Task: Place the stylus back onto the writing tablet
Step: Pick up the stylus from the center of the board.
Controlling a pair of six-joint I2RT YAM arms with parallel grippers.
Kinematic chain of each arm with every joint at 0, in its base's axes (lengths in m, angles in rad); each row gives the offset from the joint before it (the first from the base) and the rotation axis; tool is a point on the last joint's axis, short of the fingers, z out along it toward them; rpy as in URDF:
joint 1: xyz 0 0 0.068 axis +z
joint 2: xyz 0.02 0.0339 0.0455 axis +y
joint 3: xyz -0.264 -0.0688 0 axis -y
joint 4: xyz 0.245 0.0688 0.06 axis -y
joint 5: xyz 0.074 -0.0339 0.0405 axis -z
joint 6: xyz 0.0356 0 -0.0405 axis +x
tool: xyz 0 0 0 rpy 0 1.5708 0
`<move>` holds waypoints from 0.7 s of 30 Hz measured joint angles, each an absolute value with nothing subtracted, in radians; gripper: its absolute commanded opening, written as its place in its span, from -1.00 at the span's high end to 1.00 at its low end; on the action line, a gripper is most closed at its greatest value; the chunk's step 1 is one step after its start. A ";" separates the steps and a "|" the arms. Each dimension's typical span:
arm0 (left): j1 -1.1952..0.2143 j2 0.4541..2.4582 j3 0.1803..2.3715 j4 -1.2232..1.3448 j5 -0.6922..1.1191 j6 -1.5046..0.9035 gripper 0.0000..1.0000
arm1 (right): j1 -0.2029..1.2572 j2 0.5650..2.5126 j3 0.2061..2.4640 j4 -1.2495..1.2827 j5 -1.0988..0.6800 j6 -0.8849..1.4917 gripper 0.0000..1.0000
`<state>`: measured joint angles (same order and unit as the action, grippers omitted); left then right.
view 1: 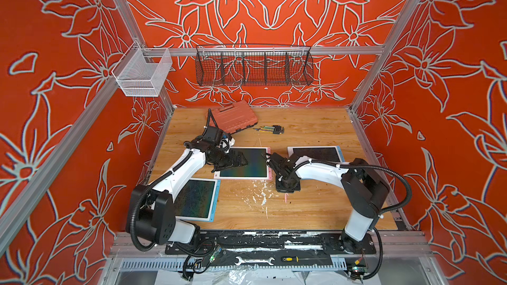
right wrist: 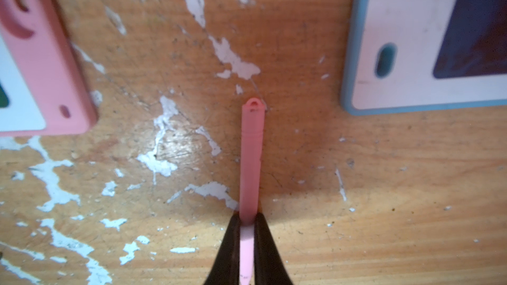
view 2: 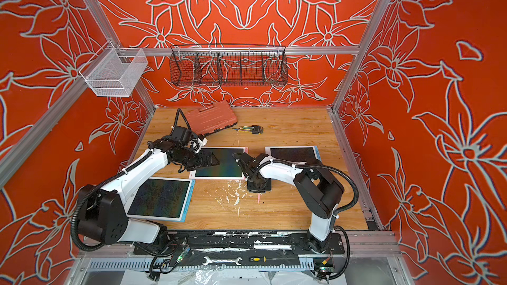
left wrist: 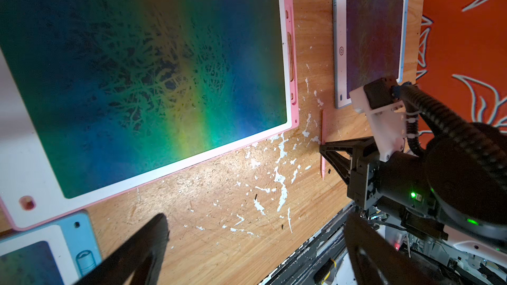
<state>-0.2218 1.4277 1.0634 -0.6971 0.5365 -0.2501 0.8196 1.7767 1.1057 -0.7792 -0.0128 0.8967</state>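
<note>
The left arm (view 1: 186, 171) and right arm (view 1: 321, 170) share one build: smooth white shells between bulky black joint housings. A ribbed black hose (left wrist: 444, 122) runs along each, held by white zip ties (left wrist: 410, 128). The right tool (right wrist: 248, 216) has matte black tapering fingers (right wrist: 229, 253); behind it sit a white bracket (left wrist: 384, 127) carrying a black camera (left wrist: 380, 94) and small green lights (left wrist: 413, 194).

A red tool case (view 1: 233, 116) lies near hex keys (view 1: 270, 129).

Stylus (right wrist: 251, 160) before gap between middle tablet (view 1: 252, 163) and right tablet (view 1: 318, 153); third tablet (view 1: 196, 201) front-left on table (view 1: 315, 209); case (view 1: 234, 117), hex keys (view 1: 270, 129) behind.
</note>
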 measured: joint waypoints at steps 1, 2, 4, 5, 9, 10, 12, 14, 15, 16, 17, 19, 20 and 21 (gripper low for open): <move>-0.222 1.428 1.063 -0.697 0.537 -0.250 -0.95 | 0.820 1.777 1.106 -0.779 -0.010 0.897 0.74; -0.222 1.428 1.063 -0.697 0.537 -0.250 -0.95 | 0.820 1.776 1.106 -0.779 -0.007 0.898 0.74; -0.222 1.428 1.063 -0.696 0.537 -0.250 -0.95 | 0.820 1.776 1.106 -0.778 -0.005 0.898 0.74; -0.222 1.428 1.063 -0.696 0.537 -0.250 -0.95 | 0.821 1.776 1.106 -0.778 -0.004 0.898 0.74; -0.222 1.428 1.061 -0.694 0.537 -0.250 -0.95 | 0.822 1.776 1.106 -0.778 0.001 0.898 0.73; -0.222 1.428 1.061 -0.694 0.537 -0.250 -0.95 | 0.822 1.776 1.107 -0.778 0.002 0.898 0.73; -0.222 1.427 1.057 -0.694 0.537 -0.250 -0.95 | 0.825 1.779 1.114 -0.780 0.005 0.898 0.73; -0.222 1.427 1.053 -0.694 0.536 -0.250 -0.95 | 0.826 1.786 1.126 -0.780 0.008 0.898 0.73; -0.222 1.427 1.052 -0.694 0.536 -0.250 -0.95 | 0.826 1.792 1.134 -0.780 0.012 0.897 0.72; -0.222 1.427 1.051 -0.694 0.536 -0.250 -0.95 | 0.826 1.797 1.141 -0.780 0.015 0.897 0.72; -0.222 1.427 1.051 -0.694 0.536 -0.250 -0.95 | 0.826 1.802 1.149 -0.780 0.020 0.897 0.72; -0.222 1.427 1.051 -0.694 0.535 -0.250 -0.95 | 0.826 1.810 1.161 -0.781 0.024 0.895 0.72; -0.222 1.426 1.051 -0.694 0.535 -0.250 -0.95 | 0.826 1.814 1.168 -0.783 0.027 0.894 0.72; -0.222 1.426 1.051 -0.694 0.535 -0.250 -0.95 | 0.826 1.818 1.175 -0.784 0.027 0.892 0.72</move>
<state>-0.2222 1.4258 1.0508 -0.6941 0.5350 -0.2501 0.8261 1.8183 1.1751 -0.7837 0.0273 0.8925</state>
